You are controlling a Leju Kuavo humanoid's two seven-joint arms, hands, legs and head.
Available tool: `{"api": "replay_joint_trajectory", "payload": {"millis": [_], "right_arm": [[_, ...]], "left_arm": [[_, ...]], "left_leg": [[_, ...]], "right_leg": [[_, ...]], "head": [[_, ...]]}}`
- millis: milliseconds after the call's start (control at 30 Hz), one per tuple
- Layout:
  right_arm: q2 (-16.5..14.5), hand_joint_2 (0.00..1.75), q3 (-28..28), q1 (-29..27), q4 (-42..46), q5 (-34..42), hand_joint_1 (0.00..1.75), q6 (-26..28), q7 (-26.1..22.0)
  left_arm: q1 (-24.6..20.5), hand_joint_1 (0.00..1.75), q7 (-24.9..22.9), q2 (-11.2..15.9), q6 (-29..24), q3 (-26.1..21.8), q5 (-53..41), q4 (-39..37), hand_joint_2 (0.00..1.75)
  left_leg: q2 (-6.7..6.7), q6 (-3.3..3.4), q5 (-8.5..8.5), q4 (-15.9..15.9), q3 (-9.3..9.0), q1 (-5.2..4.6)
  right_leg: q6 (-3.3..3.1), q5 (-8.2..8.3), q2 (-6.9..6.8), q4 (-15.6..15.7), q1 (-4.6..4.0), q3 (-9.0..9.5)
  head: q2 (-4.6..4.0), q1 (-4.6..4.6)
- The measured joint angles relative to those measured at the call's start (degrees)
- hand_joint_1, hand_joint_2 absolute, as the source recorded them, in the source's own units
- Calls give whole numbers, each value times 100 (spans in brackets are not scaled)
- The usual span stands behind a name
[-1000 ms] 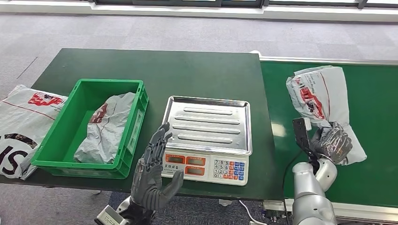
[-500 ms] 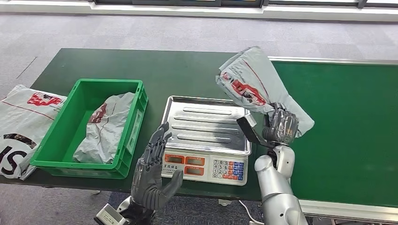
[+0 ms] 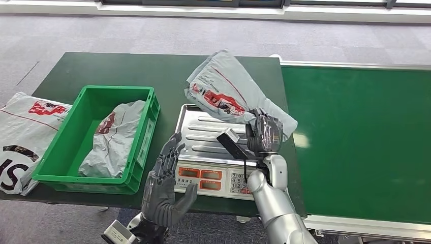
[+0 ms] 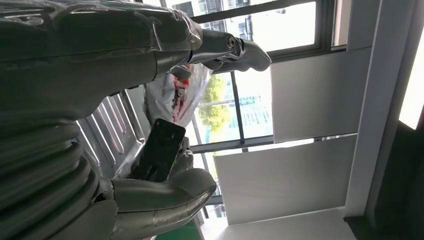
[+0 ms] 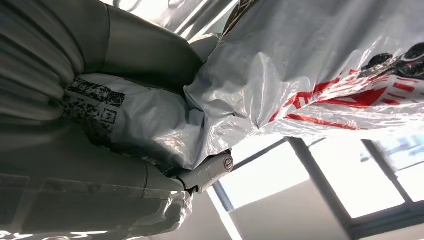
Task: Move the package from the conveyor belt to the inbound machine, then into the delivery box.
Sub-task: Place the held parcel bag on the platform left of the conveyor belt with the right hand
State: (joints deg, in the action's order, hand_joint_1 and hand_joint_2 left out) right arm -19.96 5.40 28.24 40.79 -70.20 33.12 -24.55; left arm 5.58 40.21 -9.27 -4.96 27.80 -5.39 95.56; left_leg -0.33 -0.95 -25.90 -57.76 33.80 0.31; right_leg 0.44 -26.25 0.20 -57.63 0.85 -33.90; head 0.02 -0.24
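Package (image 3: 228, 94): soft, light poly bag, clamped at one end in your right hand (image 3: 264, 134), over the scale (image 3: 203, 137).
Expect droop and slip; grip bunched film. Left hand (image 3: 165, 190) spread, holding nothing.

Grey package (image 3: 231, 99) with red print, bright green box (image 3: 86, 140), silver scale pan (image 3: 203, 137), dark green tabletop (image 3: 152, 71).

Scale tray (image 3: 203, 133) left half bare; left hand (image 3: 165, 190) raised at its front-left corner.
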Motion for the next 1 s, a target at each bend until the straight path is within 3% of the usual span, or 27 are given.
{"api": "replay_joint_trajectory", "payload": {"millis": [433,467,567,600,1000], "right_arm": [[0,175,-768,102,-344,580,175,-588,-428],[0,175,-803,127,-392,600,140,-596,-426],[0,175,-883,207,-527,652,9,-650,-432],[0,175,-901,231,-572,682,0,-663,-447],[11,175,-1004,417,-963,1224,0,-1172,-906]], "left_arm": [[-18,0,-1,3,-28,10,48,-32,175],[-21,0,-1,3,-41,11,48,-33,175],[-31,0,0,3,-65,12,48,-42,175],[-36,0,-1,3,-69,13,49,-46,175],[-85,0,1,3,20,22,56,-100,175]], "left_leg": [[-2,0,0,0,2,0],[-1,0,0,0,2,0],[-1,0,0,0,1,0],[-1,0,0,0,1,0],[0,0,0,0,1,0]], "right_leg": [[0,0,-1,0,0,0],[0,0,-1,0,0,0],[0,0,0,0,0,0],[0,0,-1,0,0,0],[0,0,0,0,1,-1]], "head": [[0,0],[0,0],[0,0],[0,0],[0,0]]}}
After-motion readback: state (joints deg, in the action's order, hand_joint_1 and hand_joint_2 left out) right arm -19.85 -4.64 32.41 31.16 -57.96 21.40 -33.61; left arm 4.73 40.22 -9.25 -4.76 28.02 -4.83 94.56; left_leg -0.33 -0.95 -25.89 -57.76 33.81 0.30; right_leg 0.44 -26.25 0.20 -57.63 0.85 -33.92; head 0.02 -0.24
